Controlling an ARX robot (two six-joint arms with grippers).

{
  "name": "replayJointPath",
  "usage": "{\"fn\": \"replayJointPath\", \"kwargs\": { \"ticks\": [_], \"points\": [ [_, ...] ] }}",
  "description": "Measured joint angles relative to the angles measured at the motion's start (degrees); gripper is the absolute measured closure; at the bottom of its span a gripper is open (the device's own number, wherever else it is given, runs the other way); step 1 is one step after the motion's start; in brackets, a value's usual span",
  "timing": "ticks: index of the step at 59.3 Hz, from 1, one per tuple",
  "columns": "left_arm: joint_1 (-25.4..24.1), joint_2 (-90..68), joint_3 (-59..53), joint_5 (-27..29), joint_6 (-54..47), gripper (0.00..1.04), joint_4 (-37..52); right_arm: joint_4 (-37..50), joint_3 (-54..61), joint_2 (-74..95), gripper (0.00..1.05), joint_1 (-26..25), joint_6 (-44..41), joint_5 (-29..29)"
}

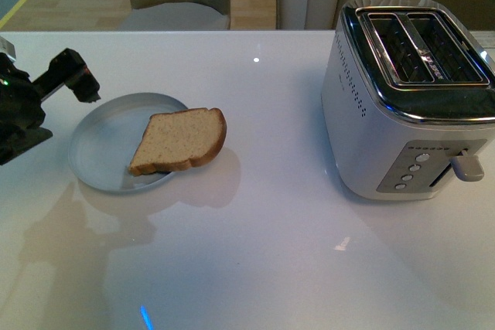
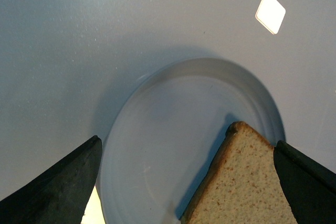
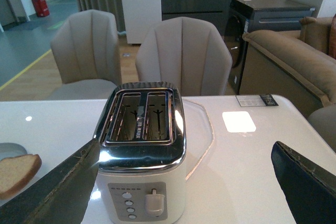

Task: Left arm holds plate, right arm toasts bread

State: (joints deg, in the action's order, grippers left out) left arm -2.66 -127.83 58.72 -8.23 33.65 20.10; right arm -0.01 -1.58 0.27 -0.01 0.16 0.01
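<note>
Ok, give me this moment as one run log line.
left end effector open, at plate edge | right end effector open, facing toaster | bread on plate, overhanging rim | toaster slots empty

To my right, a white toaster [image 1: 410, 106] with a chrome top stands on the glossy white counter [image 1: 255, 253]. Its two slots face up, and its lever [image 1: 467, 166] sticks out beside a column of round buttons [image 1: 414, 170]. Beyond the counter I see two beige padded chairs [image 3: 184, 56]. A tan sofa [image 3: 294, 61] sits further right, and a small printed card [image 3: 256, 100] lies near the counter's far edge.
</note>
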Motion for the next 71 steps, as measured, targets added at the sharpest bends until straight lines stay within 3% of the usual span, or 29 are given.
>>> {"fn": "replayJointPath", "kwargs": {
  "ticks": [33, 71],
  "points": [
    [0.81, -3.32, 0.15, -0.98, 2.99, 0.07, -1.05, 0.0, 0.0, 0.0, 0.09, 0.0, 0.0, -0.02],
    [2.84, -7.34, 2.08, 2.19, 5.4, 0.07, -6.29, 0.0, 0.0, 0.0, 0.09, 0.0, 0.0, -0.02]
  ]
}}
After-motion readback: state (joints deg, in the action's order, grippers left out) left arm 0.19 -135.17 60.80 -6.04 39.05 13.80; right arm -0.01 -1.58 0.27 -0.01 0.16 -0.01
